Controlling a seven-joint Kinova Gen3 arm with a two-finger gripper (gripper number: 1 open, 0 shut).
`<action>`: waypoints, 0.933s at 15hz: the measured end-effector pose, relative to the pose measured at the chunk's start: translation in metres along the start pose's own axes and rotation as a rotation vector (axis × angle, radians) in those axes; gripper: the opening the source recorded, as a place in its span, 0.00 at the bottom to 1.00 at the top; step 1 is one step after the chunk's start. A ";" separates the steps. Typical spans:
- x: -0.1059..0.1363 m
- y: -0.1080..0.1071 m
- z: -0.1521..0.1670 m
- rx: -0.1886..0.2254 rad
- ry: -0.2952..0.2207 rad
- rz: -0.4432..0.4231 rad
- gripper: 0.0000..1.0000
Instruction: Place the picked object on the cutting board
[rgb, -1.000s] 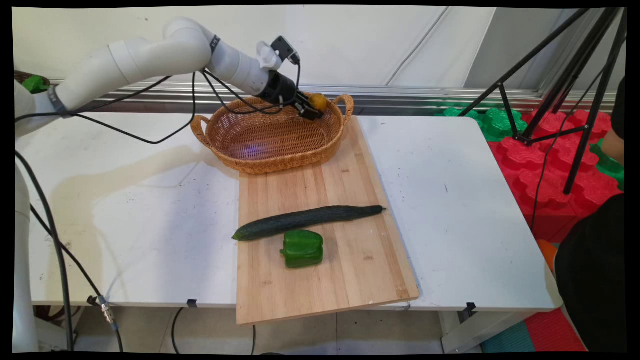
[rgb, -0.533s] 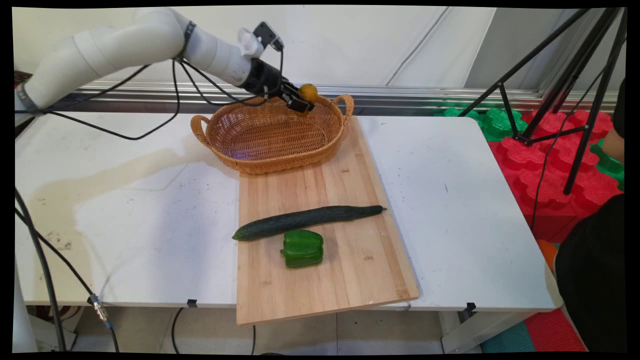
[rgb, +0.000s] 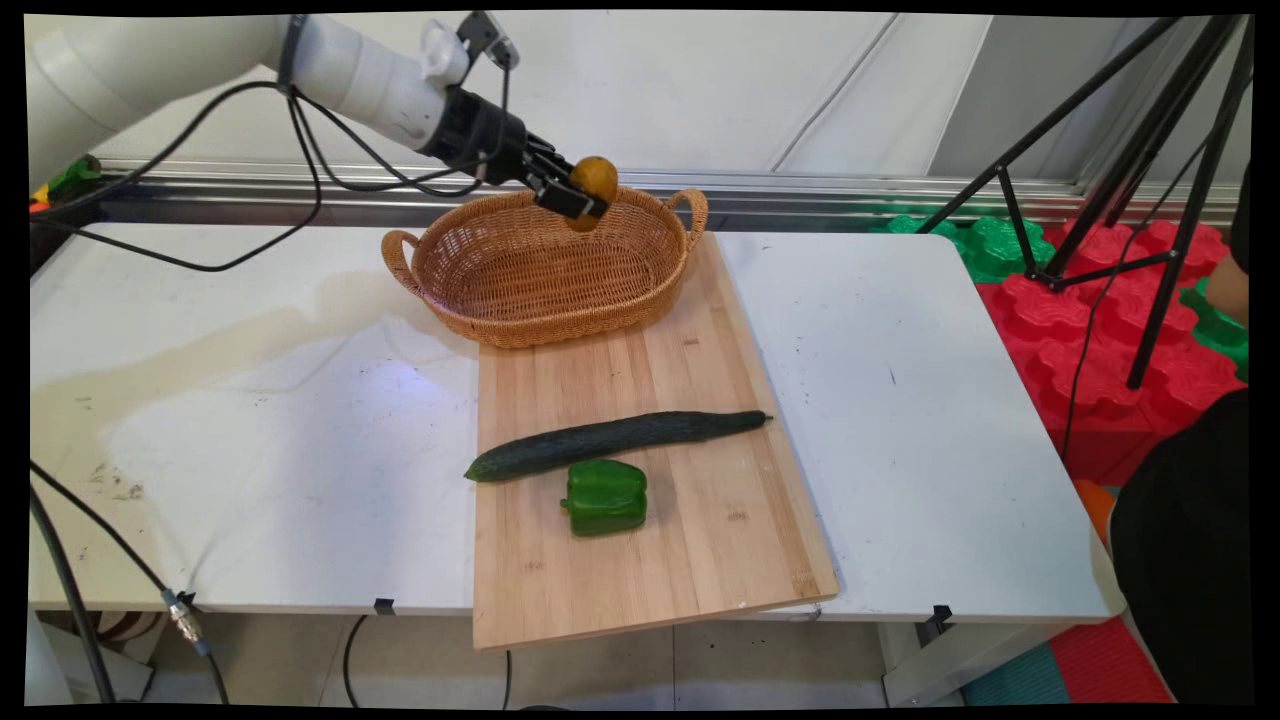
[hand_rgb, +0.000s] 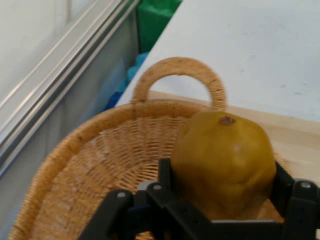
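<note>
Gripper (rgb: 578, 193): clamped on a yellow pear (hand_rgb: 223, 162), held above the far rim of the basket (rgb: 470, 262). Basket under and just beside the gripper. Board (rgb: 690, 520), cucumber (rgb: 610, 442), pepper (rgb: 604, 497): well apart, nearer the camera.

The hand (rgb: 578, 192) has risen and drawn back left, lifting the yellow pear (rgb: 594, 177) clear above the wicker basket's (rgb: 480, 290) far rim.
</note>
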 end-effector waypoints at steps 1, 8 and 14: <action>0.001 0.005 -0.008 -0.020 0.002 0.004 0.00; 0.005 0.044 -0.029 -0.150 -0.014 0.055 0.00; 0.004 0.078 -0.003 -0.220 -0.067 0.077 0.00</action>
